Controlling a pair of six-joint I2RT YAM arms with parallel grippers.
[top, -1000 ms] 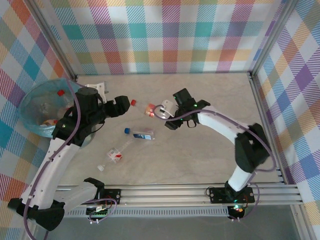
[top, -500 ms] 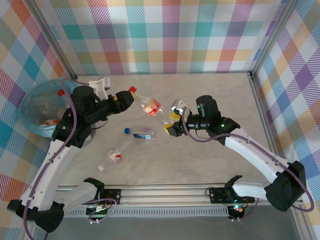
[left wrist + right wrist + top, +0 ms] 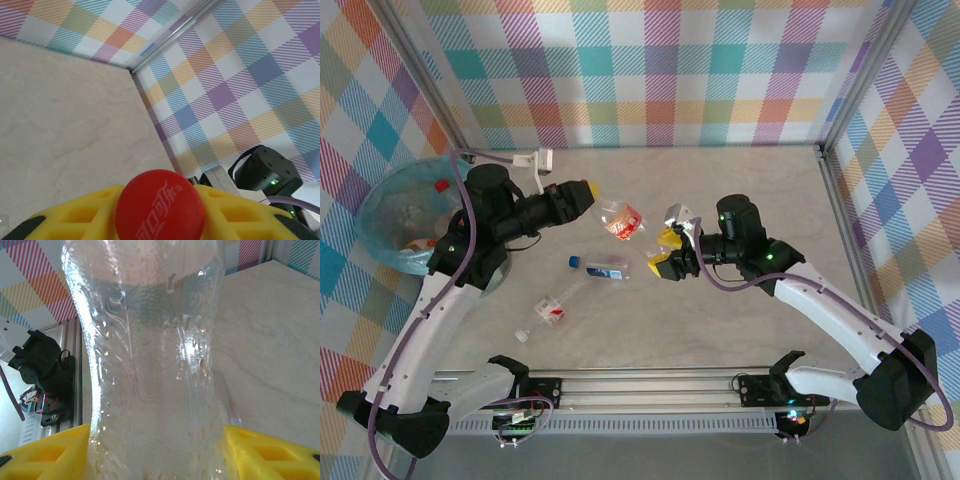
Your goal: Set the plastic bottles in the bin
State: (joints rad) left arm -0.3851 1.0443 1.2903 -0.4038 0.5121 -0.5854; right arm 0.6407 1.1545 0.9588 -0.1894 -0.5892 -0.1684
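A clear plastic bottle (image 3: 623, 220) with a red label and red cap hangs in the air between both arms. My left gripper (image 3: 583, 192) is shut on its cap; in the left wrist view the red cap (image 3: 160, 205) sits between the yellow fingers (image 3: 75, 220). My right gripper (image 3: 666, 252) is shut on the bottle's lower body, and the clear bottle (image 3: 155, 355) stands between its yellow fingers (image 3: 260, 450). The round bin (image 3: 382, 205) with its blue bag stands at the far left and holds some bottles.
Two more bottles lie on the table: one with a blue cap (image 3: 600, 267) and one with a red label (image 3: 552, 305). A white cap (image 3: 521, 335) lies nearby. Checked walls enclose the table, with a metal rail (image 3: 660, 385) along the near edge.
The right arm lifted the bottle off the table and swung it towards the left arm. The left gripper's fingers closed on the red cap.
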